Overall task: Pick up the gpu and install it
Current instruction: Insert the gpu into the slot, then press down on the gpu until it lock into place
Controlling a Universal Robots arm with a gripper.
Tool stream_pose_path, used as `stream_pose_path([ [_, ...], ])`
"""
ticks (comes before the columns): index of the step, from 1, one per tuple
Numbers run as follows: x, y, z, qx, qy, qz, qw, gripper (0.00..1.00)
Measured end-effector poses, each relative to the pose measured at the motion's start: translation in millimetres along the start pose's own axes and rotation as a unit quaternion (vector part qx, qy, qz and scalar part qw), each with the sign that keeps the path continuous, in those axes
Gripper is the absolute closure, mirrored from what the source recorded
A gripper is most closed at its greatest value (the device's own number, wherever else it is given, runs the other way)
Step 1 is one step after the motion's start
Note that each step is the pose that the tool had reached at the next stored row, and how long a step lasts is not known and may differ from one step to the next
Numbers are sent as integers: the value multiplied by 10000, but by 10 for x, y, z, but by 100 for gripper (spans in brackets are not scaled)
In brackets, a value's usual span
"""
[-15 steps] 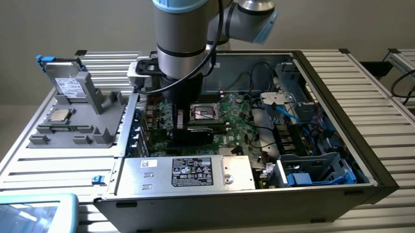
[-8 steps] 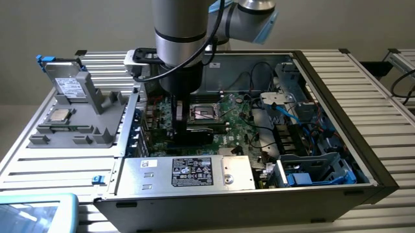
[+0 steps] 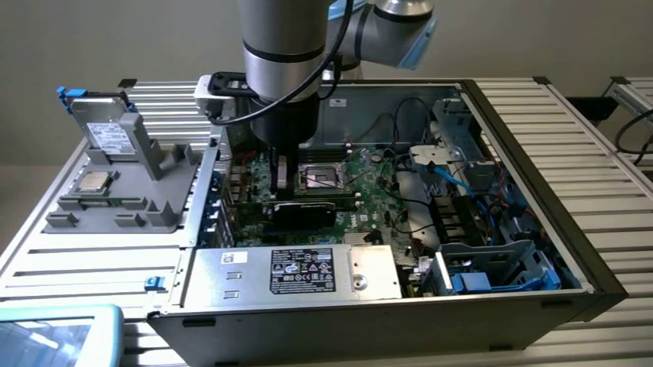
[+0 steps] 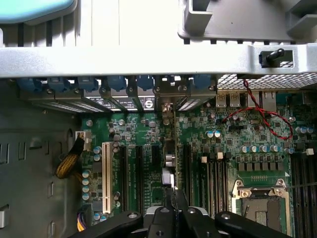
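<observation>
Open case (image 3: 531, 138) fills the middle of the exterior view, arm (image 3: 286, 46) reaching down into its upper left. In the wrist view the motherboard (image 4: 129, 134) spreads out, and the gpu (image 4: 169, 158) stands edge-on among the long slots. The pincer (image 4: 173, 208) looks clenched on its upper edge. To do this well, I'd say: keep the card square to its slot, the bracket lined up with the rear opening, and the pressure straight and even.

Matt grey sheet-metal case (image 3: 531, 302), glossy green motherboard (image 4: 133, 148), ribbed metal table (image 3: 92, 260)
</observation>
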State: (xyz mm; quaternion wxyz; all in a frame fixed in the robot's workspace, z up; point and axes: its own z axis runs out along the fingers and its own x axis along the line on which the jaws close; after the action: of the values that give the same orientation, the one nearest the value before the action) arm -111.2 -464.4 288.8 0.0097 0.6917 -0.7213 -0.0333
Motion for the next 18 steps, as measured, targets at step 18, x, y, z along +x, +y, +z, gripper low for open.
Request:
stream_pose_path([
  [18,7,189,79,0,1,-3,10000,88],
])
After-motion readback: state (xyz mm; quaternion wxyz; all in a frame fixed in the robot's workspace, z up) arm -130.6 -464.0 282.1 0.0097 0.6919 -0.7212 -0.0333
